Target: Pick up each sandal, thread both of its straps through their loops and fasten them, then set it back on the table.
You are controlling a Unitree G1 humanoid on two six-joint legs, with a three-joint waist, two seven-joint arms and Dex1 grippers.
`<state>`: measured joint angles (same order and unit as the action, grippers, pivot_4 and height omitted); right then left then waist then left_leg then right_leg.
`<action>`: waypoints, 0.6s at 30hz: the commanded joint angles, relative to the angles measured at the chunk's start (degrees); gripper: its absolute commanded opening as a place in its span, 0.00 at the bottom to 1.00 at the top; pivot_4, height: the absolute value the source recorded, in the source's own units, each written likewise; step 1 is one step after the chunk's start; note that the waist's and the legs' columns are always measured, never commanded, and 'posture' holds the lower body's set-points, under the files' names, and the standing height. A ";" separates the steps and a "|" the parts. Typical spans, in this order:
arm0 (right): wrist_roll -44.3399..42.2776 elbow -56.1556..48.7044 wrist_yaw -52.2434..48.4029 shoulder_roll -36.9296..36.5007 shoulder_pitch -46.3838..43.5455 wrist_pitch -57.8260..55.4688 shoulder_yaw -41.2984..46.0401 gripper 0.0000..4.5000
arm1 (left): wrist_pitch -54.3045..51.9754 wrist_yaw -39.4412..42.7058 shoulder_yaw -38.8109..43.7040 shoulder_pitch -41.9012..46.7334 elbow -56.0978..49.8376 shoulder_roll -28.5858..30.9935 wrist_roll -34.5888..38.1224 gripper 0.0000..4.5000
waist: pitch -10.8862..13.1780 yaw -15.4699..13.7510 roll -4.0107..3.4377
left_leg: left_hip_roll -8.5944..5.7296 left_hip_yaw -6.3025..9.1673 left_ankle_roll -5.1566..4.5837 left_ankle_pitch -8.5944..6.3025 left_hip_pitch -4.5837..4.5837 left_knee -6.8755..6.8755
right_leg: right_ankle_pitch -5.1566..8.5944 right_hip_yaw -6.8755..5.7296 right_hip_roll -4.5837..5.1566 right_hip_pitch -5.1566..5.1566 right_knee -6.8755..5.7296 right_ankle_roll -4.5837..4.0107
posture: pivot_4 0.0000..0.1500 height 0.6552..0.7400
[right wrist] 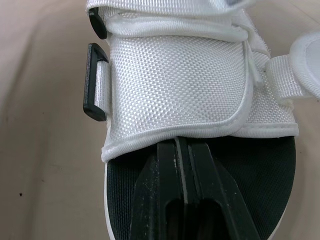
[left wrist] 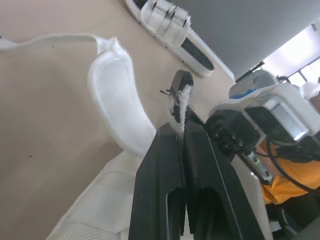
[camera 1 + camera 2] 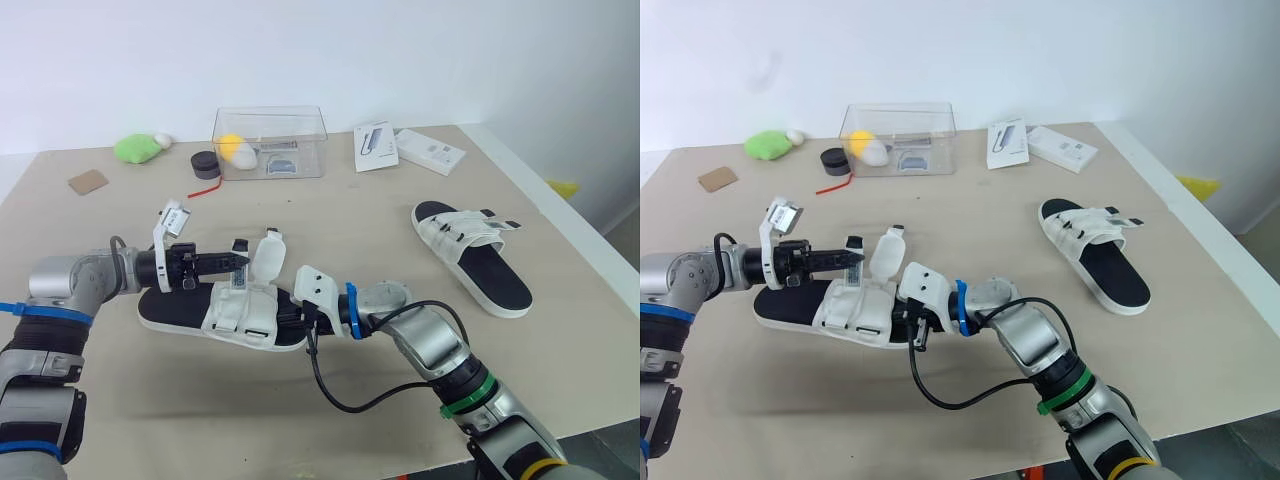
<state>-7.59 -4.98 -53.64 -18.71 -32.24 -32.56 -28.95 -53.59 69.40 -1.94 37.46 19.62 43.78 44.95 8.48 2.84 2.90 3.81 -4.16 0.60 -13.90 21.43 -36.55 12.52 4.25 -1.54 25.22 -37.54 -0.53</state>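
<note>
Tabletop (image 3: 330, 220) sandal (image 3: 230, 312), strap (image 2: 181, 111) between left fingers (image 2: 159, 190)

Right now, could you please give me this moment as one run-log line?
left hand: shut on strap | right hand: shut inside near sandal | far sandal: on table

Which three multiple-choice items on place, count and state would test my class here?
1. Where does the far sandal lie? A) on the robot's right side of the table B) in a box C) on the floor
2. How many sandals are on the table? A) one B) two C) four
3. What is the left pincer doing? A) hanging open B) gripping a cup C) pinching a white strap
Answers: 1 A, it rests at the tabletop's right; 2 B, that one plus the near sandal between the arms; 3 C, it is shut on the strap.
</note>
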 commanded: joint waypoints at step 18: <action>1.61 2.06 0.18 -0.63 1.58 -2.30 -2.43 0.00 | 4.01 3.83 1.84 -1.52 4.37 -1.28 -7.29 0.01 | 0.00 -0.01 0.01 | -0.01 0.08 0.00 0.00 0.00 0.00 | 0.01 -0.03 0.00 -0.01 -0.03 -0.01 | 1.00 1.00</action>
<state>-7.59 -4.98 -53.57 -18.70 -32.24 -32.56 -28.97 -50.54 72.89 -1.16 36.00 23.75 42.33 38.73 8.47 2.83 2.90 3.80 -4.07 0.60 -13.90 21.44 -36.56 12.53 4.22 -1.54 25.22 -37.58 -0.54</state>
